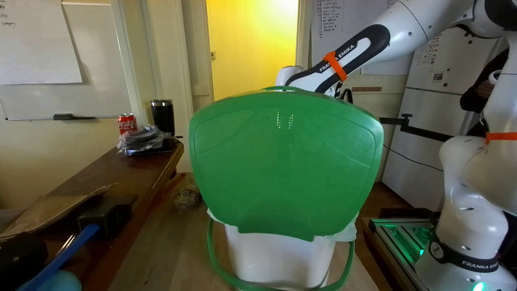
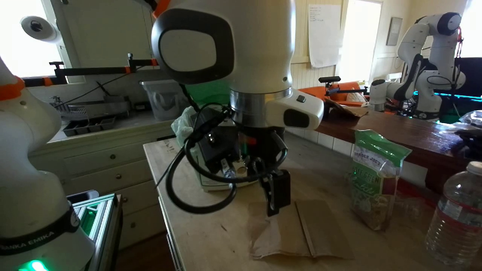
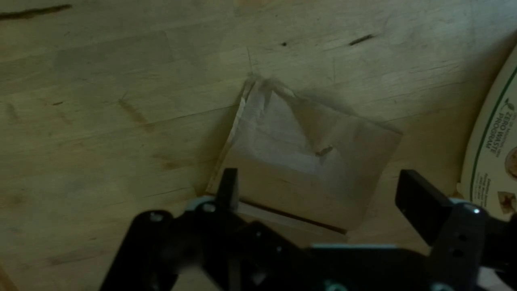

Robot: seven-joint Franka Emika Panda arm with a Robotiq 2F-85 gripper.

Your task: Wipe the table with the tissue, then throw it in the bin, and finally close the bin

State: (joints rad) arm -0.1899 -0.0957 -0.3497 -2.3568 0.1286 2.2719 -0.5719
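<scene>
Closest up in an exterior view was a clear plastic bottle with a white cap [image 2: 457,218], standing on the pale wooden desk [image 2: 205,241]; a bit past it lay a flat, folded brown paper sheet [image 2: 288,233], and the black two-fingered hand [image 3: 318,176] hung right over that, spread wide; off to the side stood a shiny green snack bag with a see-through lower part [image 2: 376,184]; farther back the big white plastic bin [image 1: 278,258] sat on the desk too, mostly hidden there by the white robot arm [image 2: 260,56]; its broad, rounded, bright-green lid [image 1: 286,161] was up in both exterior views, with some crumpled pale plastic [image 2: 183,124] poking out near it; way at the back there was a second white robot arm [image 2: 433,67].
</scene>
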